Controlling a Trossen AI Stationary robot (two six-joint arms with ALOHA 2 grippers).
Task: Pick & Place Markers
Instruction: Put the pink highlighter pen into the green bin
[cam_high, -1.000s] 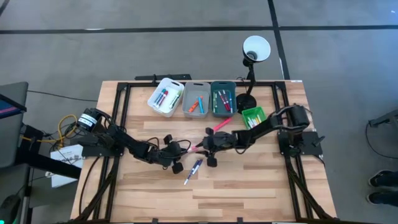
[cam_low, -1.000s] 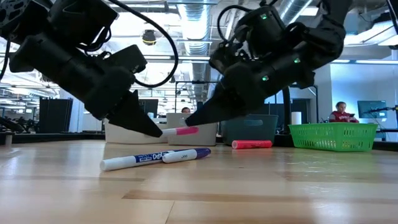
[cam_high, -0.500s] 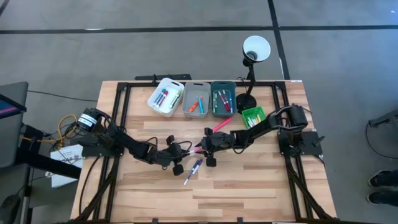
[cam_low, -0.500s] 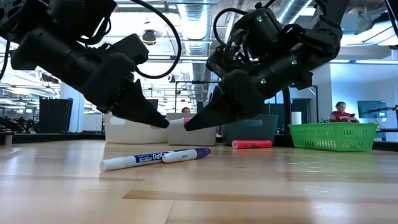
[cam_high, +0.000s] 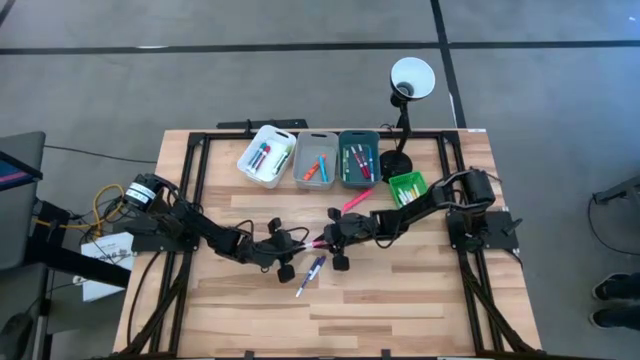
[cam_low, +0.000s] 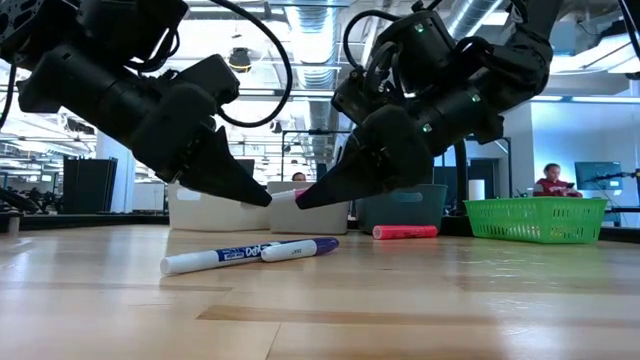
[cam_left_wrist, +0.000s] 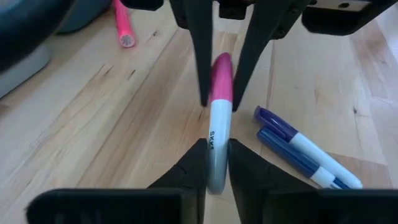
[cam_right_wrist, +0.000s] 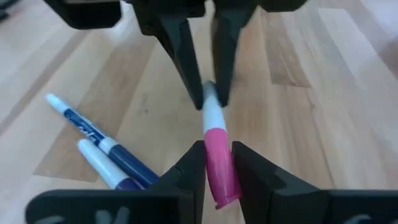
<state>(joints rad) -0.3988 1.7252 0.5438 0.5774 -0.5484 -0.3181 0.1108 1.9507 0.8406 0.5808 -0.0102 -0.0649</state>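
A marker with a white barrel and pink cap (cam_left_wrist: 219, 93) is held level above the table's middle between my two grippers. My left gripper (cam_left_wrist: 216, 163) is shut on its barrel end, and my right gripper (cam_right_wrist: 217, 167) is shut on its cap. In the low view the left gripper (cam_low: 262, 197) and the right gripper (cam_low: 303, 198) meet tip to tip. A blue marker (cam_low: 218, 257) and a purple marker (cam_low: 300, 247) lie side by side on the wood below them. Another pink marker (cam_high: 355, 200) lies farther back. My left gripper pinches the marker's grey-white barrel end (cam_left_wrist: 212, 149) between its two fingers. It comes slanting down from the table's left, with the fingers along the marker. The marker is clear of the table. My right gripper pinches the pink cap (cam_right_wrist: 216, 149) between its two fingers. It comes slanting down from the table's right, with the fingers along the marker, which stays level and lifted.
A white bin (cam_high: 265, 157), a grey bin (cam_high: 317, 160) and a teal bin (cam_high: 358, 160) stand in a row at the far edge, each with markers in it. A green basket (cam_high: 407, 187) and a lamp (cam_high: 410, 80) stand at the far right. Bare wood lies toward the near edge.
My right gripper has closed in over the pink cap, which showed bare between the two grippers a second ago and is now almost hidden in the low view. My left gripper has tipped slightly, raising the marker a little. The markers on the table have not moved.
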